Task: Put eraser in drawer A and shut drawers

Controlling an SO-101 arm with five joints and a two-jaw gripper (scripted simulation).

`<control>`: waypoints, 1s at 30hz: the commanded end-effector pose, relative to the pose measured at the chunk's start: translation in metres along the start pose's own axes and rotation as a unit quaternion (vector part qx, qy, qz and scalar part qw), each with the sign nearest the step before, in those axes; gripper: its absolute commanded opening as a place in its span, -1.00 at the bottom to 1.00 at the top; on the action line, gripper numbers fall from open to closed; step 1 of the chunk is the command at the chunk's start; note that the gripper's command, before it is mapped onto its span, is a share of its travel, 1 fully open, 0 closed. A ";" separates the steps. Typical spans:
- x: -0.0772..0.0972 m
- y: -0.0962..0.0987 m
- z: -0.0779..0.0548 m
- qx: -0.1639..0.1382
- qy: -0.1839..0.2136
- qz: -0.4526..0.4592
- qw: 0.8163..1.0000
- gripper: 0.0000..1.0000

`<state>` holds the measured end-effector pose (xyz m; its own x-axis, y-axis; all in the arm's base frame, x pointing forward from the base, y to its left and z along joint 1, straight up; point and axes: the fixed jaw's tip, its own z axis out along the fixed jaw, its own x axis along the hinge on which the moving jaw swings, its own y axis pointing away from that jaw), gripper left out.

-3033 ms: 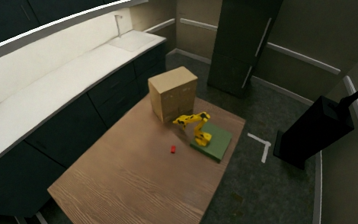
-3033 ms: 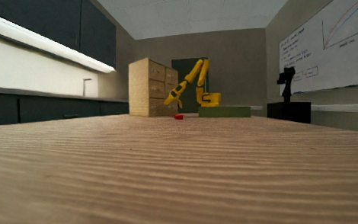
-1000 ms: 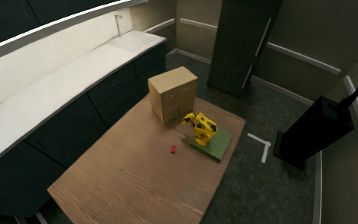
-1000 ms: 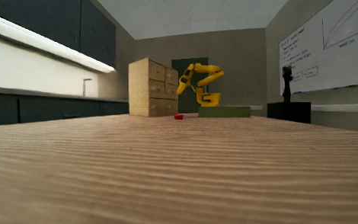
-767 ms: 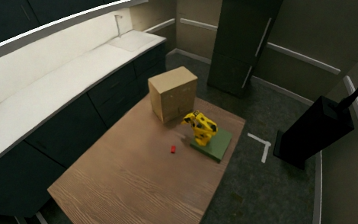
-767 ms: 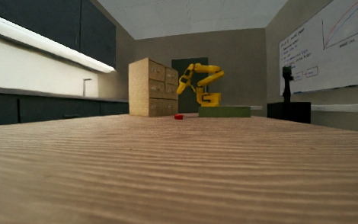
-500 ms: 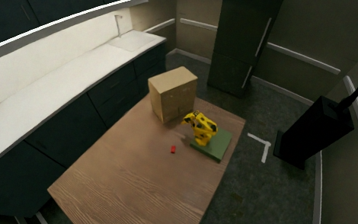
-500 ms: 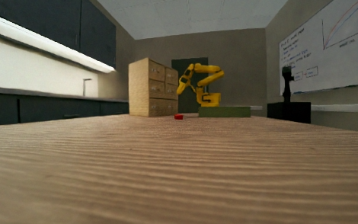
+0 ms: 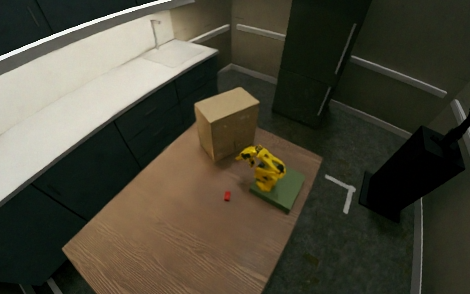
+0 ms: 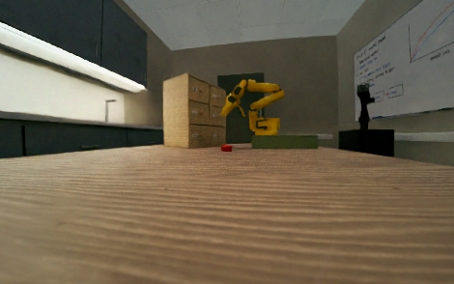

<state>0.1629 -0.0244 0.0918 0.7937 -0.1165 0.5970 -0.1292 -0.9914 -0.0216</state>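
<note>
Eraser sitting on the table, arm up at the chest with nothing in its claw.

Nearest the exterior camera is just a long stretch of wooden table (image 10: 216, 217). Further back the little red eraser (image 10: 226, 148) lies flat on the wood, out in front of the chest and well apart from the arm's green base plate (image 10: 308, 141). Behind that, the yellow arm (image 10: 265, 99) is folded over with its gripper (image 10: 227, 108) right up against the drawer fronts of the tan chest (image 10: 178, 108), fingers nearly together and gripping nothing. Can't read the drawer labels, too small. All drawers look pushed in.
</note>
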 end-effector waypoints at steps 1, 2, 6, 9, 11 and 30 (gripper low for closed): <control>0.009 -0.001 -0.002 0.003 0.027 -0.003 1.000 -0.57; 0.009 -0.001 -0.002 0.003 0.027 -0.003 1.000 -0.57; 0.008 -0.001 -0.002 0.003 0.027 0.022 0.999 -0.57; 0.008 -0.001 -0.002 0.003 0.027 0.060 0.998 -0.57; 0.007 0.000 -0.002 0.004 0.027 0.085 0.996 -0.57; 0.004 0.001 -0.002 0.005 0.026 0.293 0.956 -0.57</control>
<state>0.1634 -0.0235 0.0923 0.6158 -0.5834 0.5296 -0.4912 -0.8098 -0.3209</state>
